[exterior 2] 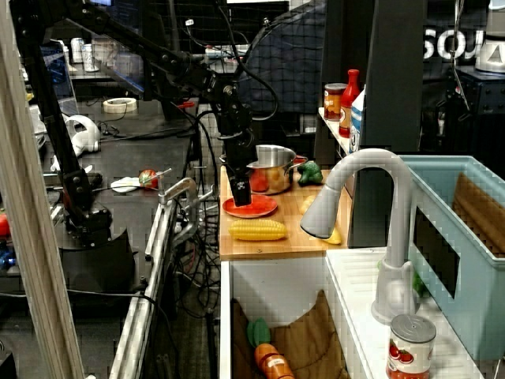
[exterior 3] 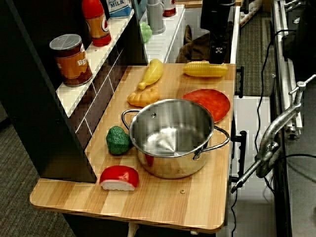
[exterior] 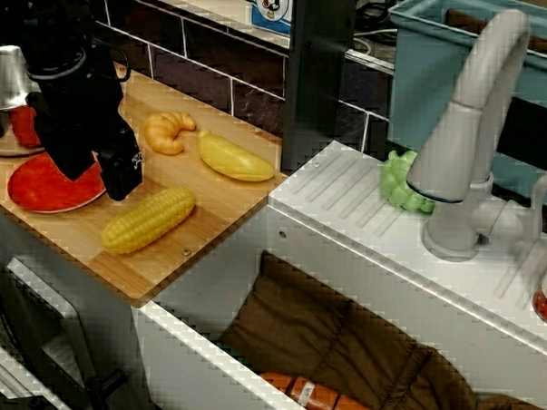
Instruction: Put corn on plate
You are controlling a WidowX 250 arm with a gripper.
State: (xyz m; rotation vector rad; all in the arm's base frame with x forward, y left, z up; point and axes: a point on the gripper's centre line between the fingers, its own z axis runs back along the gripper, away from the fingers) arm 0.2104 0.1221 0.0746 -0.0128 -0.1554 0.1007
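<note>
The yellow bumpy corn [exterior: 150, 220] lies on its side on the wooden counter near the front edge, also in the side view [exterior 2: 256, 230] and the overhead view [exterior 3: 206, 69]. The flat red plate [exterior: 47, 186] lies just left of it, bare, and shows in the other views too [exterior 2: 250, 207] [exterior 3: 207, 102]. My black gripper [exterior: 99, 174] hangs over the plate's right edge, close to the corn's left end. Its two fingers stand apart with red plate showing between them, and it holds nothing. It also shows in the side view [exterior 2: 239, 192] and overhead view [exterior 3: 218, 52].
An orange croissant [exterior: 168, 132] and a smooth yellow fruit [exterior: 235, 158] lie behind the corn. A steel pot [exterior 3: 175, 138] stands beside the plate, with a green vegetable [exterior 3: 117, 140] and a red piece [exterior 3: 119, 177] near it. The sink [exterior: 340, 353] and faucet [exterior: 467, 132] are to the right.
</note>
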